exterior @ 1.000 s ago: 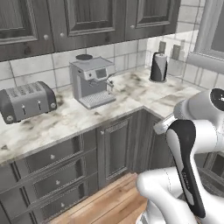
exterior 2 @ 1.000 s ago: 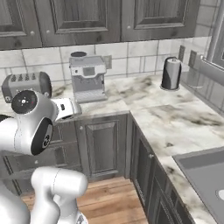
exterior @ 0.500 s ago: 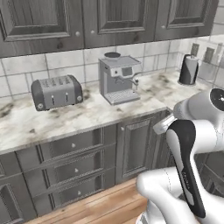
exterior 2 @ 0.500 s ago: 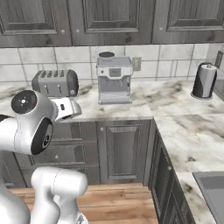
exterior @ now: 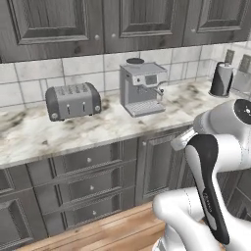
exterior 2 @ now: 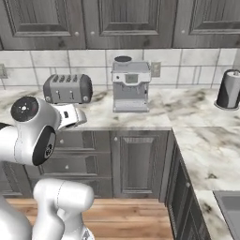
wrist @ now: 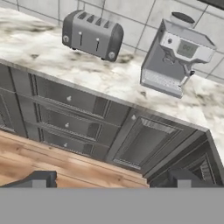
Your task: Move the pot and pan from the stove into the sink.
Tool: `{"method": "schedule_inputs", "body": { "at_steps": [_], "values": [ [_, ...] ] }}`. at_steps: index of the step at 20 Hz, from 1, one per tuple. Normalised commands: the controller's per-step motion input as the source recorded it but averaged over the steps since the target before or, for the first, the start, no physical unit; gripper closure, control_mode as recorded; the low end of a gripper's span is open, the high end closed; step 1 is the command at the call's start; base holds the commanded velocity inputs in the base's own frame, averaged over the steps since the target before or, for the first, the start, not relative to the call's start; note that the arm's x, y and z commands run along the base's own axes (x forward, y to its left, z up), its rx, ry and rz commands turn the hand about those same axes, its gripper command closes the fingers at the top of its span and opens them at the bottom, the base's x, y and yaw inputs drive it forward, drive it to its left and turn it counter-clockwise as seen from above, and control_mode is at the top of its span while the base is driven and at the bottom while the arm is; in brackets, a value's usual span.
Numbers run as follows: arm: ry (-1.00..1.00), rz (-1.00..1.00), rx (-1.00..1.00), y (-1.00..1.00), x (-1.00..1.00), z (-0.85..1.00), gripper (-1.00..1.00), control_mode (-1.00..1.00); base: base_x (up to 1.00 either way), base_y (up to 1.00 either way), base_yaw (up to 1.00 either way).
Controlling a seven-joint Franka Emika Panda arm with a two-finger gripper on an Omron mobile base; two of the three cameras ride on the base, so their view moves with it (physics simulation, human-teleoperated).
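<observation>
Hand view: my pincer (wrist: pixel 111 179) spread, 2 dark tips apart over plank floor | marbled desk (wrist: pixel 122 78) carries boxy silver toaster (wrist: pixel 92 34), steel espresso machine (wrist: pixel 175 54) | right base view adds grey sink (exterior 2: pixel 229 206) corner at lower right, dark cylinder canister (exterior 2: pixel 228 89) | pot, pan, stove: I cannot tell where

Toaster (wrist: pixel 92 34) beside coffee machine (wrist: pixel 174 54)
</observation>
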Motion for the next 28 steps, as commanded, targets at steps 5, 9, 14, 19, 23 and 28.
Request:
{"method": "schedule_inputs", "body": {
  "at_steps": [5,9,14,19,23,28],
  "values": [
    [0.00,0.00,0.00,0.00,0.00,0.00,-1.00,1.00,-0.03,0.07,0.23],
    [0.00,0.00,0.00,0.00,0.00,0.00,-1.00,1.00,-0.08,0.02,0.08],
    [0.00,0.00,0.00,0.00,0.00,0.00,-1.00,1.00,0.00,0.36,0.06],
    [0.00,0.00,0.00,0.00,0.00,0.00,-1.00,1.00,0.00,0.69,0.09],
    [0.00,0.00,0.00,0.00,0.00,0.00,-1.00,1.00,0.00,0.79,0.08],
    [0.00,0.00,0.00,0.00,0.00,0.00,-1.00,1.00,0.00,0.85,0.08]
  ]
}}
